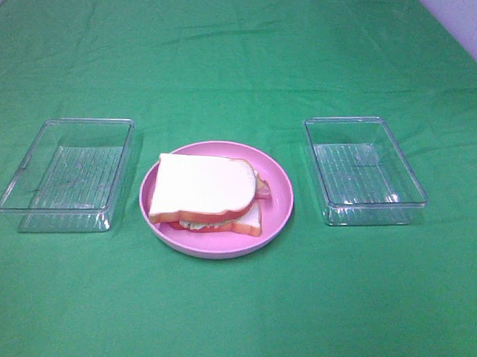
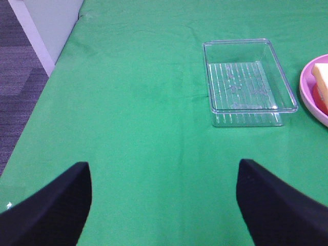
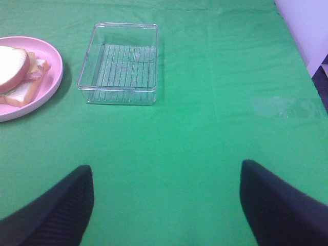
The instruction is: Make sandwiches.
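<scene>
A stacked toy sandwich [image 1: 208,194] lies on the round pink plate [image 1: 278,216] in the middle of the green cloth: white bread with orange-brown crust on top and bottom, with lettuce, reddish bacon and a bit of cheese showing at the edges. Its edge shows in the right wrist view [image 3: 20,74] and barely in the left wrist view [image 2: 321,82]. My left gripper [image 2: 164,205] is open and empty, well back from the left tray. My right gripper [image 3: 166,205] is open and empty, well back from the right tray. Neither arm shows in the high view.
A clear plastic tray [image 1: 67,173] stands left of the plate and another [image 1: 363,171] to its right; both look empty. They also show in the left wrist view [image 2: 248,82] and the right wrist view [image 3: 120,62]. The table's edge and grey floor [image 2: 20,61] lie beyond the left tray.
</scene>
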You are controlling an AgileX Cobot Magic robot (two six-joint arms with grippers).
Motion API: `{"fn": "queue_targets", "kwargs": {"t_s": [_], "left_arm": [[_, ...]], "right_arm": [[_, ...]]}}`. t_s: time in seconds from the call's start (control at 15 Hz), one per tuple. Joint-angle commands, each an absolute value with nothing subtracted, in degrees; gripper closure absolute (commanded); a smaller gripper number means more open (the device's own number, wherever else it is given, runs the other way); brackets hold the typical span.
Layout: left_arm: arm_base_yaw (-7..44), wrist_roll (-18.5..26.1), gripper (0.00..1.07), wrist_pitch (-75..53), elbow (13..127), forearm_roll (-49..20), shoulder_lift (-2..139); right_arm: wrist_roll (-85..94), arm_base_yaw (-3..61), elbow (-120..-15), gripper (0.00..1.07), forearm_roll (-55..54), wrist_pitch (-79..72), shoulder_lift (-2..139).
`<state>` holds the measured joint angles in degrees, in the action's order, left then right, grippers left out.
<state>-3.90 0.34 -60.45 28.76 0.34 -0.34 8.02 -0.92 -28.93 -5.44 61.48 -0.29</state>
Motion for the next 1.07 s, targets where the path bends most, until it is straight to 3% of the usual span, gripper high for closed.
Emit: {"fn": "queue_targets", "kwargs": {"t_s": [0.07,1.07], "left_arm": [[-4.01,0.46,0.32,-59.87,28.65,0.0,-1.49],[-4.01,0.74,0.32,-59.87,28.65,-3.84,-1.49]], "right_arm": [[8.71,-1.15,-28.99,0.33,-5.39,60.79,-1.2],[8.71,-1.15,-28.99,0.33,-5.39,60.79,-1.2]]}}
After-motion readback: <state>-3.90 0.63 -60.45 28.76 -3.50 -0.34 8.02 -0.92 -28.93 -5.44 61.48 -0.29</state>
